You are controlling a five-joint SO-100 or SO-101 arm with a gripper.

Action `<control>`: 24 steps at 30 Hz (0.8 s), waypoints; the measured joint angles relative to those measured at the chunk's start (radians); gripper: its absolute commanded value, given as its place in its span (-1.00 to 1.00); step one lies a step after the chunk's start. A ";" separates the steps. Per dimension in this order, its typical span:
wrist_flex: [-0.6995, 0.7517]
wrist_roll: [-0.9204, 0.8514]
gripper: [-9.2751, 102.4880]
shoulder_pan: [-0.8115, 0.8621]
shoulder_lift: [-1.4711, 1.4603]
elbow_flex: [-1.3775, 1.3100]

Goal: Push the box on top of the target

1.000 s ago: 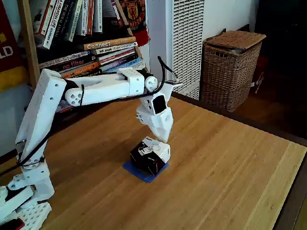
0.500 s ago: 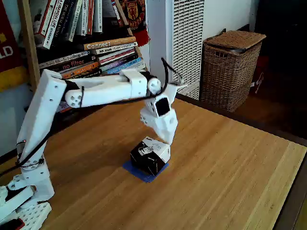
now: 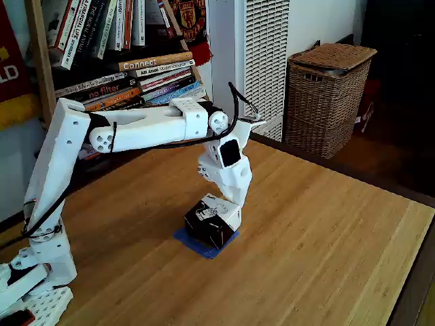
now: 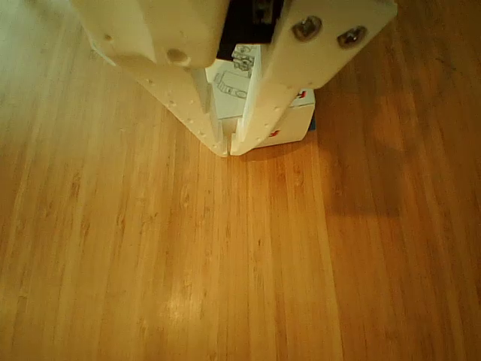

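- Blue tape marks the target (image 3: 204, 244) on the wooden table (image 3: 319, 231), and the box (image 3: 213, 219) sits over it, covering most of the outline so that the tape peeks out mainly along the front and left edges in the fixed view.
- The gripper (image 3: 233, 198) points down just behind the box's far top edge, close against it; whether it touches is hard to tell.
- In the other view the gripper (image 4: 228, 147) has its fingers pressed together with nothing between them, tips low near the table, the box (image 4: 293, 120) right behind them. A closed tip makes a firm blunt pusher, which suits nudging rather than grasping.
- Judging by the tape left showing, the box looks nearly centred; only a small correcting nudge may remain.
- A wicker basket (image 3: 326, 95) and bookshelf (image 3: 122, 61) stand well apart from the work.
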 measured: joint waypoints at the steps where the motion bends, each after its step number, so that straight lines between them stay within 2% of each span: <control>1: 0.000 0.000 -0.83 0.000 0.000 0.003; 24: 0.025 -0.018 -0.83 0.000 0.026 0.026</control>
